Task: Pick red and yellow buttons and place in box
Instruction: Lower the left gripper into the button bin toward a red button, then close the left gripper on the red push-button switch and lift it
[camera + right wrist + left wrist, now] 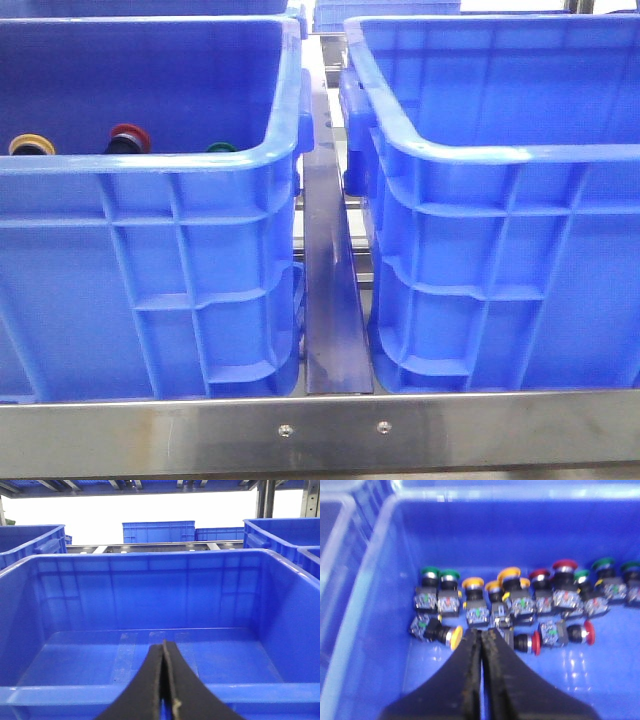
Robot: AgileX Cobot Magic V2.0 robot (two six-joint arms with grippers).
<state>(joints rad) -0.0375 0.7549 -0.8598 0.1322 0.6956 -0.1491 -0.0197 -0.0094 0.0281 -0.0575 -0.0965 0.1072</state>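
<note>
Several red and yellow buttons lie with green ones on the floor of the left blue crate (150, 165). A yellow button (454, 637) and a red button (535, 643) lie on their sides just beyond my left gripper (481, 631), which is shut on nothing. More stand in a row behind, such as a yellow one (473, 583) and a red one (564, 565). The front view shows a yellow cap (30, 144) and a red cap (128, 137) over the rim. The box (500, 155) on the right is empty. My right gripper (164, 644) is shut above its near rim (75, 692).
Green-capped buttons (430, 571) stand at the row's ends, and one green cap (221, 148) shows in front. A steel rail (335, 300) runs between the two crates, and a steel bar (330, 430) crosses in front. More blue crates (159, 531) stand behind.
</note>
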